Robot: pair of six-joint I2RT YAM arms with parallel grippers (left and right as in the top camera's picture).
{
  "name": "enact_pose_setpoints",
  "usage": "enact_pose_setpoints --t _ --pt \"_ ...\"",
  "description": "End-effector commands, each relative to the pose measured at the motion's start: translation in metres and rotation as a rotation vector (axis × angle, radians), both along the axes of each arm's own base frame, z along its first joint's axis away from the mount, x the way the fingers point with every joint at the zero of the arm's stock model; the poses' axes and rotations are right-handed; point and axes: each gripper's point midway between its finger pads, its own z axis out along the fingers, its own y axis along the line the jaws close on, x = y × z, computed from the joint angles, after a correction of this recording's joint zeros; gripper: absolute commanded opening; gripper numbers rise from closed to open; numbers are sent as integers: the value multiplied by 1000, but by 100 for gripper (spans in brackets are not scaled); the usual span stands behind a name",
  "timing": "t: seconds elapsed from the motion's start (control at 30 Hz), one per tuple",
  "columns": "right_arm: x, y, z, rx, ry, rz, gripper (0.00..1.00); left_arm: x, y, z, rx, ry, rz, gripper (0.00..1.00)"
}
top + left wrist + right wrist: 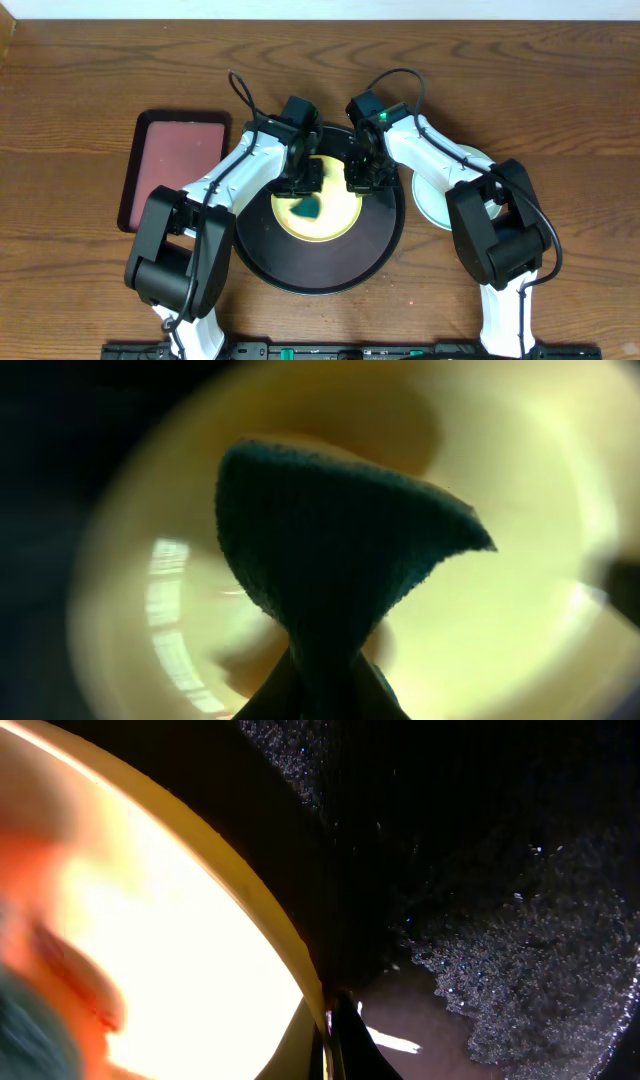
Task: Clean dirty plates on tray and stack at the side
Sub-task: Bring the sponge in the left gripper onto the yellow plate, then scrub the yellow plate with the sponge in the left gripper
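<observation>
The yellow plate [318,212] lies on the black round tray [320,265]. My left gripper [300,186] is shut on a teal cloth [307,208] that hangs onto the plate's middle. In the left wrist view the cloth [330,550] fills the centre in front of the yellow plate [520,620]. My right gripper [358,182] is shut on the plate's far right rim. The right wrist view shows the rim pinched between the fingers [328,1025], a reddish smear [60,970] on the plate, and the tray [480,870]. A pale mint green plate [435,192] sits right of the tray, partly hidden by the right arm.
A small reddish-brown rectangular tray [175,165] lies on the wooden table [80,290] to the left of the black tray. Both arms reach over the black tray's far half.
</observation>
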Motion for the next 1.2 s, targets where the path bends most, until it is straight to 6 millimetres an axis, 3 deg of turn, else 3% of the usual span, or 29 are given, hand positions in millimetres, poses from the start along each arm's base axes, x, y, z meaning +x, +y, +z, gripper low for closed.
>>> enact_pose_setpoints --t 0.0,0.17,0.37,0.47,0.6,0.7,0.97,1.07,1.17 --pt "-2 -1 -1 -28 -15 -4 1 11 53 -1 283 -75 116 7" --pt "-2 -1 -1 -28 -15 -4 1 -5 39 -3 229 -8 64 8" --pt "-2 -1 -1 -28 -15 -4 1 -26 -8 -2 58 51 -74 8" --pt "-2 -1 -1 -28 -15 -4 1 -31 -24 0 -1 59 -97 7" --pt "-2 -1 -1 -28 -15 -3 1 -22 -29 0 -22 24 -92 8" --pt "-2 -1 -1 -28 -14 -3 1 -3 -23 0 -4 -40 -40 8" --pt "-2 -1 -1 -28 -15 -3 1 28 26 -1 113 -110 155 8" --pt "-2 0 -1 -28 -15 -3 1 28 46 -1 198 -115 173 7" --pt "-2 0 -1 -28 -15 -3 1 14 50 -2 234 -70 154 7"
